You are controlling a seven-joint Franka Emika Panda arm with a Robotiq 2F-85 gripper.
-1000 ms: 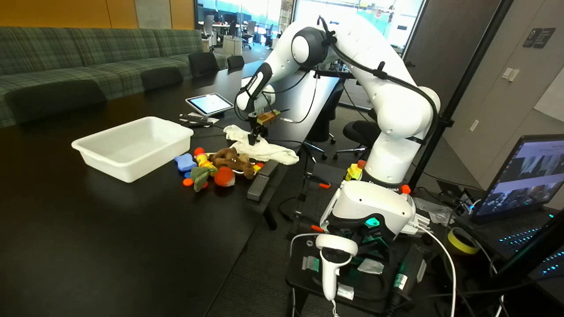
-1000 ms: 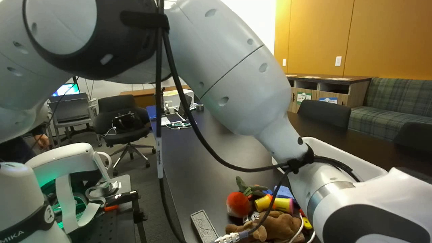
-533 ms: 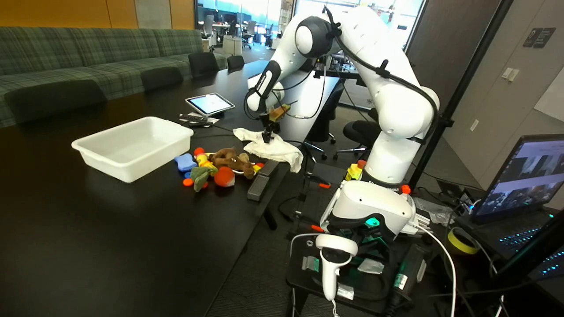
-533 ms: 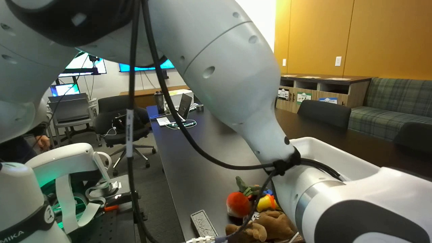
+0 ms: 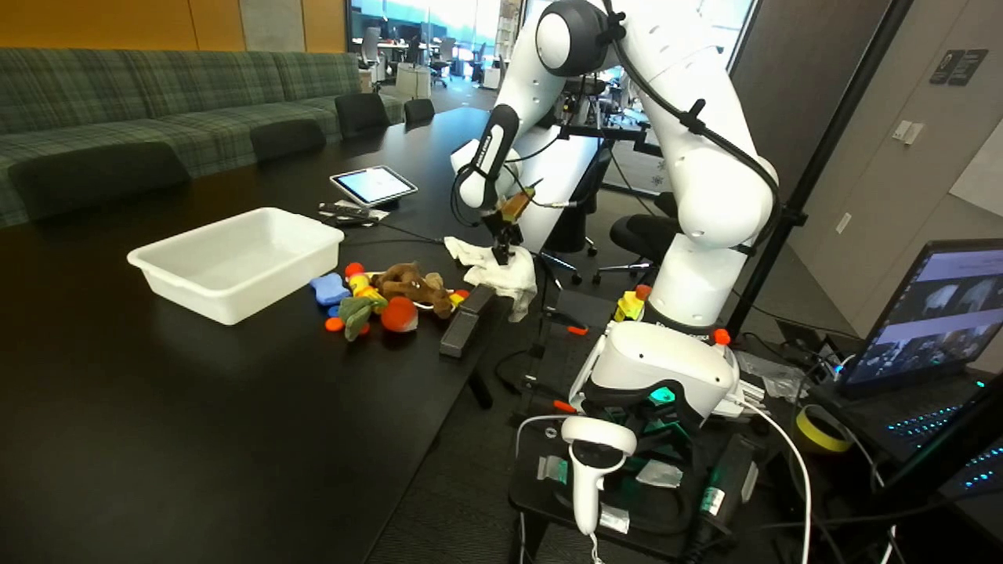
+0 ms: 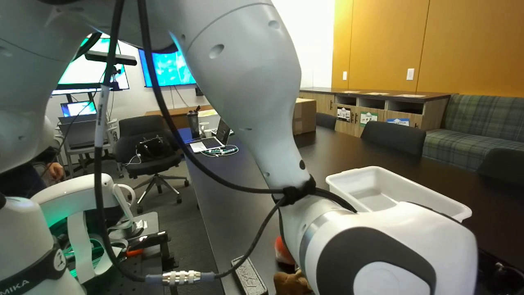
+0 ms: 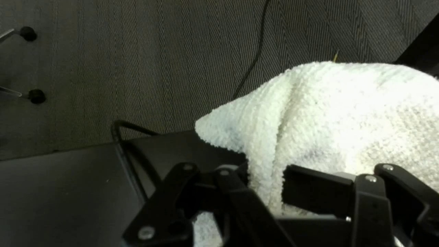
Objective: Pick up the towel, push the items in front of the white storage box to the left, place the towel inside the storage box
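The white towel point(image 5: 513, 276) lies bunched near the table's edge, with one end hanging past it. My gripper point(image 5: 501, 254) points down at the towel. In the wrist view the gripper point(image 7: 264, 180) is shut on a fold of the towel point(image 7: 329, 116), pinched between the fingers. The empty white storage box point(image 5: 227, 304) stands further along the table and also shows in an exterior view point(image 6: 413, 190). In front of it sit a blue toy point(image 5: 330, 290), a yellow toy point(image 5: 364, 288), a brown plush point(image 5: 409, 283), a green plush point(image 5: 357, 313) and a red ball point(image 5: 400, 315). The arm hides the towel in an exterior view.
Dark blocks point(image 5: 462, 325) lie at the table edge between towel and toys; one also shows in an exterior view point(image 6: 248, 276). A tablet point(image 5: 374, 186) and a remote point(image 5: 345, 211) lie behind the box. A cable point(image 5: 403, 230) runs across the table toward the towel.
My gripper has moved toward the table's edge, dragging the towel along with it. More of the towel hangs past the edge. The box and toys have not moved.
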